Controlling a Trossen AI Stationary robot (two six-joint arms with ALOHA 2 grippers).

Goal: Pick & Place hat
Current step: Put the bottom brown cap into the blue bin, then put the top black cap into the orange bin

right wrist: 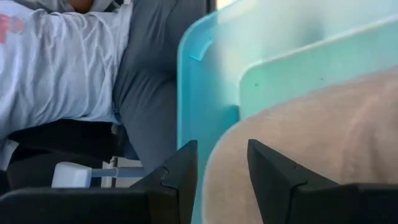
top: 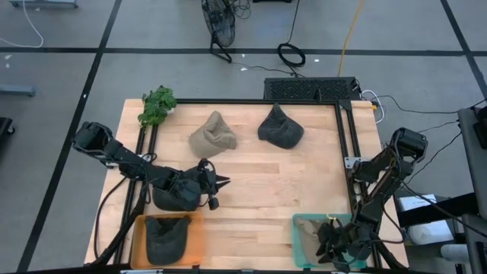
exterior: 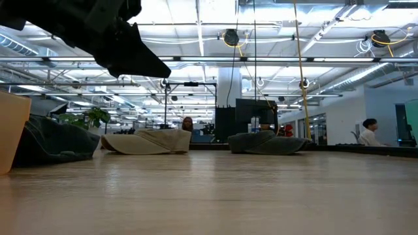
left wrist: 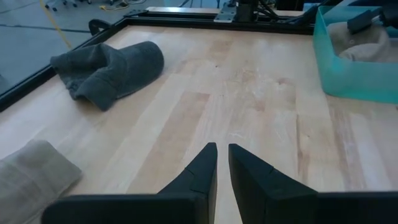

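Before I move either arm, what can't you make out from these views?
- Dark hat beside the orange bin: high view, the left gripper and arm cover much of it.
- Tan hat in the teal bin: high view, the right gripper hides most of it.

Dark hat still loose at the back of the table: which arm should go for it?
Right; the hat is on its side of the table. The left gripper hangs empty above mid-table, fingers nearly closed, facing the dark hat. The right gripper is down in the teal bin over a tan hat.
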